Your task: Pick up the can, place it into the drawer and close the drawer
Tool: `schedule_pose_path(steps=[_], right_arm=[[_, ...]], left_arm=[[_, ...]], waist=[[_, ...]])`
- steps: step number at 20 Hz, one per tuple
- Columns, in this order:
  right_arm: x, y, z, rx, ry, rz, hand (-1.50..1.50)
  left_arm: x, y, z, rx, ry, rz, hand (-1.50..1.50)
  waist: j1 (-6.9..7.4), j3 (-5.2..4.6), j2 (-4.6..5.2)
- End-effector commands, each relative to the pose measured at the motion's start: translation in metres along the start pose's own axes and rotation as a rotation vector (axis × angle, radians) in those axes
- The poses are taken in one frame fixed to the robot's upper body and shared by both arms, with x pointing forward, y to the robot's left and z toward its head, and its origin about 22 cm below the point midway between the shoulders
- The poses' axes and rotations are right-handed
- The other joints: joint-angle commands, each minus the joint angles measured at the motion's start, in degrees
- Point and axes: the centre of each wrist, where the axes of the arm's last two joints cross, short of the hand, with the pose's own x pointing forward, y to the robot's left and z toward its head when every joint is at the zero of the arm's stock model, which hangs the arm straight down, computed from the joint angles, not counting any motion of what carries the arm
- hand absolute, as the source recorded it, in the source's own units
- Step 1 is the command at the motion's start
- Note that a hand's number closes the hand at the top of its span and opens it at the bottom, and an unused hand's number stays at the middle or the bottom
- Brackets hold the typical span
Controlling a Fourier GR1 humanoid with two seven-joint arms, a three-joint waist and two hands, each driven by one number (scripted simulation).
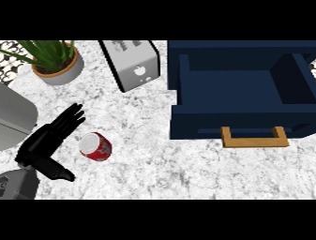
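Head view is showing the left hand (49, 140) sitting at about eight o'clock on the white marbled tabletop (153, 159), fingers straight and spread apart, thumb swung out low, so the small red cylindrical metal can (95, 146) is standing in the gap between them, just beside the palm and not yet clasped. That opening is probably being kept wide to let the fingers wrap round it. The can is standing upright, pale rim facing up. At two o'clock the dark blue box-shaped drawer (247, 89) with its tan wooden handle (254, 137) is standing pulled out, seemingly ready to take the can. A silver toaster (134, 63) and a potted green plant (55, 63) are sitting near twelve and eleven o'clock. A grey curved object (1, 117) at nine o'clock is being cut off by the edge and I cannot identify it. No right hand is showing
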Motion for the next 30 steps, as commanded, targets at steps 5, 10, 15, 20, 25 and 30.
schedule_pose_path(steps=[5, 10, 15, 20, 25, 30], right_arm=[[-0.008, 0.011, -0.003, 0.009, 0.003, -0.009, -1.5], [0.005, -0.007, 0.0, -0.008, 0.018, -0.001, -1.5], [0.017, -0.005, 0.013, 0.014, 0.006, -0.006, -1.5], [0.026, -0.013, 0.021, 0.007, 0.003, -0.004, -1.5], [0.014, 0.005, 0.011, 0.018, 0.002, -0.019, -1.5], [0.018, -0.002, 0.025, 0.006, 0.003, 0.0, -1.5]], left_arm=[[-0.056, 0.009, 0.01, -0.003, 0.03, 0.024, -1.5], [-0.066, 0.011, 0.0, -0.001, 0.053, 0.034, -1.5], [-0.082, 0.001, -0.011, -0.01, 0.06, 0.07, -1.5], [-0.08, 0.013, -0.009, -0.008, 0.072, 0.093, -1.5], [-0.086, -0.004, -0.027, -0.016, 0.058, 0.132, -1.5], [-0.087, -0.018, -0.038, -0.076, 0.064, 0.196, 1.5]], waist=[[0.0, -0.04, 0.13], [-0.09, -0.03, 0.05], [-0.4, -0.06, 0.1], [-0.47, -0.06, 0.07], [-0.34, -0.05, 0.14], [-0.2, 0.0, -0.06]])
